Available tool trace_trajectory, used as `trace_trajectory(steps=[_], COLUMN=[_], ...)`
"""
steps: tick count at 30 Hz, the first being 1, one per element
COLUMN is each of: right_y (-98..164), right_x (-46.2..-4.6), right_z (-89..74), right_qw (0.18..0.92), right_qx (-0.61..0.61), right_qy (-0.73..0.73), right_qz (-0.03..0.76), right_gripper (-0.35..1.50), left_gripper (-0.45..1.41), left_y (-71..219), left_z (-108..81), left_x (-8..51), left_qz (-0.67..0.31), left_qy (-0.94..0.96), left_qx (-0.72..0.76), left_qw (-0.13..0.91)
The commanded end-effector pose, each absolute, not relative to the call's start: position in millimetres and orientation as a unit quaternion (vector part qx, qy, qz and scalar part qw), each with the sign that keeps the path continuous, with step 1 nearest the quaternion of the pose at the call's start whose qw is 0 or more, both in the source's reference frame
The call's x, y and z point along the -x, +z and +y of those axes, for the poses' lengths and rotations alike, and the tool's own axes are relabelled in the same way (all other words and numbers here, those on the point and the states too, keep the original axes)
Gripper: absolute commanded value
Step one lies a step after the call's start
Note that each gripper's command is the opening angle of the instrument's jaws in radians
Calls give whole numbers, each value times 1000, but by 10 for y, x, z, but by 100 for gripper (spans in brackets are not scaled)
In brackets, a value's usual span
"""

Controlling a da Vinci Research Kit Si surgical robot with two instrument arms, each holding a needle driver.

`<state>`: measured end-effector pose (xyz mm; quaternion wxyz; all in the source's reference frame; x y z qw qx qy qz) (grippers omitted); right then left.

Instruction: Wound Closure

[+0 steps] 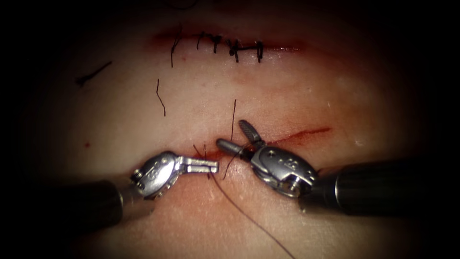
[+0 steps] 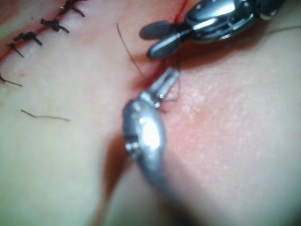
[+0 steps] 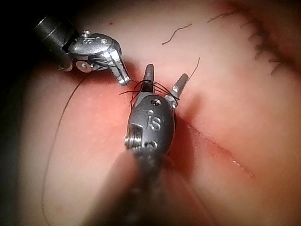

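A long dark thread (image 1: 249, 216) is seen running across the pale pink tissue (image 1: 335, 86) from the near edge of the endoscope view up to the gap between the two tools. The left arm's silver wristed tool (image 1: 211, 166) is seen lying on the left side of the open cut (image 1: 297, 136), its two jaws pressed together; thread passes at their tip, but whether it is clamped there cannot be told. Just beside it, the right arm's silver wristed tool (image 1: 237, 136) is held over the cut with its two grey serrated jaws spread apart in a V. Loops of dark thread are seen wound about its jaws near their base in the right wrist view (image 3: 162, 82), and nothing is gripped between them. A curved needle cannot be made out. Red fluid (image 1: 213, 154) is pooled at the left end of the cut, between the tool tips. A short upright strand of thread (image 1: 233, 120) rises from the cut just beyond the jaws. Farther off, loose cut ends of dark thread (image 1: 160, 98) lie on the tissue, and beyond them a second cut closed by a row of black stitches (image 1: 232, 45) is seen.
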<state>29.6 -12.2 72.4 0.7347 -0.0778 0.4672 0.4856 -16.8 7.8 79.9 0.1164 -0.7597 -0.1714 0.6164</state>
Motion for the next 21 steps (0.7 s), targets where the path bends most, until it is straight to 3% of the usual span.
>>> trace_trajectory(steps=[1,21], right_y=[733,746], right_x=[-304,-319], right_z=[-126,-94], right_qw=[734,715], right_qx=[85,125], right_qy=[492,522], right_qz=[461,448], right_gripper=[107,102], left_gripper=[-45,-45], left_y=[804,796], left_z=[75,99], left_x=[173,185], left_qz=[-174,-171], left_qy=[615,613], left_qx=[760,762], left_qw=[117,123])
